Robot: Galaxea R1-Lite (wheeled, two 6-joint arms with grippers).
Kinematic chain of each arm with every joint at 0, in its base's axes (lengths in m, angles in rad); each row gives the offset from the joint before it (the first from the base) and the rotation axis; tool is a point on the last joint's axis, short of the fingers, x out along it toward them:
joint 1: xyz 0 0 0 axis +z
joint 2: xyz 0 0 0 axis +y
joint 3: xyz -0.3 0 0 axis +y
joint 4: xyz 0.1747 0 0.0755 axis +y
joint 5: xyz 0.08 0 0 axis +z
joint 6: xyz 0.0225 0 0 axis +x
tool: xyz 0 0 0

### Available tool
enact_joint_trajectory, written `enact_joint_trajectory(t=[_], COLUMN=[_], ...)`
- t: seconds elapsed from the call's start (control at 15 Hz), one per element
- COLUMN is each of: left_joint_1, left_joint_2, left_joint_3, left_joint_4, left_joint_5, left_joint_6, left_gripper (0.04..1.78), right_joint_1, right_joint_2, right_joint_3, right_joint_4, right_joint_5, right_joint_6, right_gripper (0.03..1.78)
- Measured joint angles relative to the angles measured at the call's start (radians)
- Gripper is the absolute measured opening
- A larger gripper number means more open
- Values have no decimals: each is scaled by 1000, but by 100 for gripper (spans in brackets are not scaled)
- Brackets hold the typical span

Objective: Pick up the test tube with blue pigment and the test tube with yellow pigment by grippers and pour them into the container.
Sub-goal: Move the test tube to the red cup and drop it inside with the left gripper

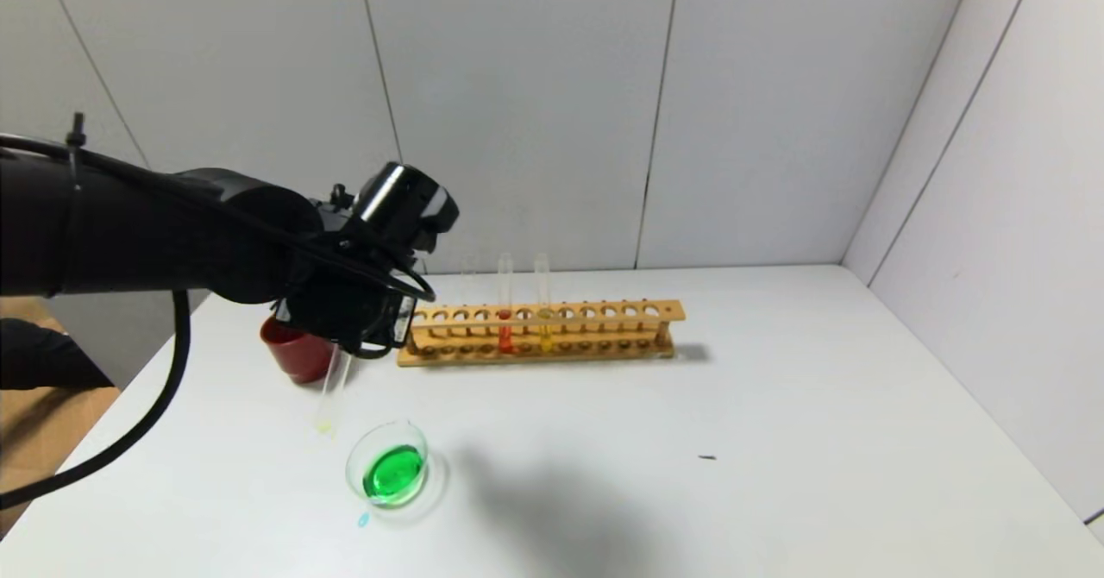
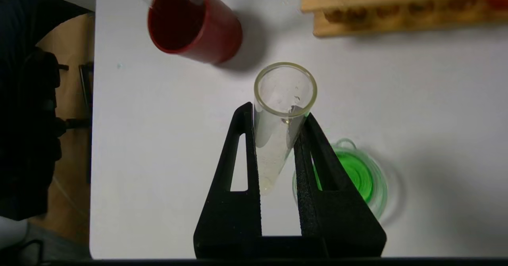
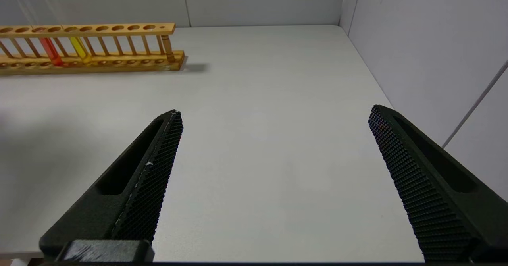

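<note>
The white table (image 1: 776, 405) stands in a grey-panelled corner. The left hand (image 2: 278, 119) grips an emptied tube (image 2: 278, 139), tilted beside the bowl (image 1: 387, 473) of green liquid. The right hand (image 3: 274, 139) is open; the cup (image 1: 293, 358) is partly hidden.

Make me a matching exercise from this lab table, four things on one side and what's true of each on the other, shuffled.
Things:
1. glass bowl
2. test tube in the left claw
3. red cup
4. wooden rack

States:
A. holds a red-orange tube and a yellow tube
B. holds green liquid
C. almost empty
D. stands on the table between the rack and the table's left edge

Pairs: 1-B, 2-C, 3-D, 4-A
</note>
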Motion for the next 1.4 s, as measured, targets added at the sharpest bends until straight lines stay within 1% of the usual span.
enact_joint_trajectory(t=[0.2,0.33,0.67,0.8,0.93,1.2,1.4], left_joint_1=[50,77,180,243,292,366,403], left_joint_2=[-60,-103,-181,-199,-211,-233,-256], left_joint_3=[8,11,102,144,183,248,289], left_joint_4=[-51,-119,-395,-532,-637,-691,-695], left_joint_5=[-4,-11,-74,-121,-147,-243,-303], left_joint_6=[21,42,148,193,209,174,160], left_gripper=[30,30,30,30,30,30,30], right_joint_1=[0,0,0,0,0,0,0], right_joint_2=[0,0,0,0,0,0,0], right_joint_3=[0,0,0,0,0,0,0], right_joint_4=[0,0,0,0,0,0,0], right_joint_5=[0,0,0,0,0,0,0], right_joint_6=[0,0,0,0,0,0,0], right_gripper=[171,171,171,171,171,171,171])
